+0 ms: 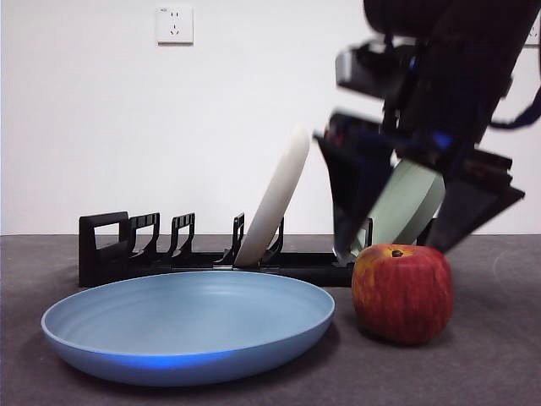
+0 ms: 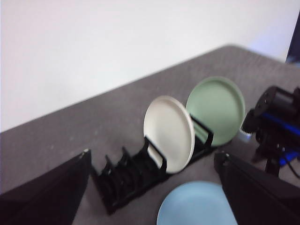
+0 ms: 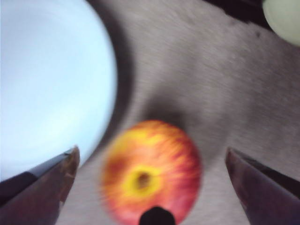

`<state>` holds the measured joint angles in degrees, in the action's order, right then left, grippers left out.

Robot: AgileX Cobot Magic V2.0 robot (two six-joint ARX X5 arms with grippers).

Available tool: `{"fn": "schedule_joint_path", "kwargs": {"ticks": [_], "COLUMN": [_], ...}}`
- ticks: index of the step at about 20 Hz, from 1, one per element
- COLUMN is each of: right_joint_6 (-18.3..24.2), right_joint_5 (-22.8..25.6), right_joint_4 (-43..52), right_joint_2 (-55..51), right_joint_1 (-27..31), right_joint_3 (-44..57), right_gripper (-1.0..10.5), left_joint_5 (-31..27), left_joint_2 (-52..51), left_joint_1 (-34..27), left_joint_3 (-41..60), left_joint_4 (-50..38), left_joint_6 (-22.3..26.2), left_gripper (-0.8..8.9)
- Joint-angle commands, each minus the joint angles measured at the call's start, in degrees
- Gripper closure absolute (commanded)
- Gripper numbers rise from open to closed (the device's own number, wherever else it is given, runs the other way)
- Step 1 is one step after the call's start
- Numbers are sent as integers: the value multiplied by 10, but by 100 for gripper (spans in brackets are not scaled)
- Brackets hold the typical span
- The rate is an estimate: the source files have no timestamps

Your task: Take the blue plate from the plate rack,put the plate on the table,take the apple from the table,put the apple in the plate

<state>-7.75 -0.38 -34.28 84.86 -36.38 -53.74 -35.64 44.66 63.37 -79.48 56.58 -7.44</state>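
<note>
Blue plate (image 1: 188, 326): lies flat and empty on the table (image 1: 490, 355), lower left of the front view, just in front of the plate rack (image 1: 211, 254). Plate rack: long and black, across the middle of the front view, holding a cream-white plate (image 1: 275, 199) leaning in a centre slot and a sage-green plate (image 1: 410, 203) near its right end. Apple (image 1: 401, 292): upright on the table, lower right of the front view, just beside the blue plate's right rim, apart from it. Right gripper (image 1: 423, 245): hangs above the apple at upper right of the front view, jaws spread wide, holding nothing; its wrist view shows the apple (image 3: 151, 172) between the jaws, blurred. Left gripper (image 2: 154, 192): high over the rack, jaws wide apart and empty. White wall with socket (image 1: 174, 24), upper left.
</note>
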Motion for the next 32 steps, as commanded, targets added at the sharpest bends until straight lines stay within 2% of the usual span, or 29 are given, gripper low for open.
{"fn": "schedule_joint_path", "kwargs": {"ticks": [1,3,4,5,6,9,13,16,20,26,30,32], "right_joint_6": [-3,-3,-4,-3,-5,-21,-23,-5,-2,3,13,28], "right_joint_5": [22,22,22,20,18,11,-57,-57,-57,-52,-32,-23], "right_joint_4": [-6,-17,-18,-17,-15,-13,-2,30,23,18,-2,-17], "right_joint_2": [26,38,38,35,27,-8,-39,-32,26,140,198,215], "right_joint_1": [-2,-1,-1,-2,-2,-12,-39,-62,-105,-163,-177,-177], "right_joint_3": [-1,-1,-1,-1,-2,-16,-92,-147,-195,-202,-202,-202], "right_gripper": [515,655,768,935,954,955,956,958,958,958,957,893], "left_joint_5": [-3,-4,-4,-4,-4,-4,-3,-2,-2,-2,-2,-2], "left_joint_2": [0,0,0,0,0,0,0,1,2,2,2,2], "left_joint_1": [-1,-1,-1,-1,-1,-1,-1,-1,-1,-1,-1,-1], "left_joint_3": [3,3,3,3,3,3,3,3,3,3,3,3], "left_joint_4": [12,15,16,16,16,16,16,16,16,16,19,21], "left_joint_6": [-16,-16,-16,-16,-16,-16,-16,-16,-18,-18,-20,-20], "left_gripper": [374,374,374,374,374,374,374,374,374,374,374,374]}}
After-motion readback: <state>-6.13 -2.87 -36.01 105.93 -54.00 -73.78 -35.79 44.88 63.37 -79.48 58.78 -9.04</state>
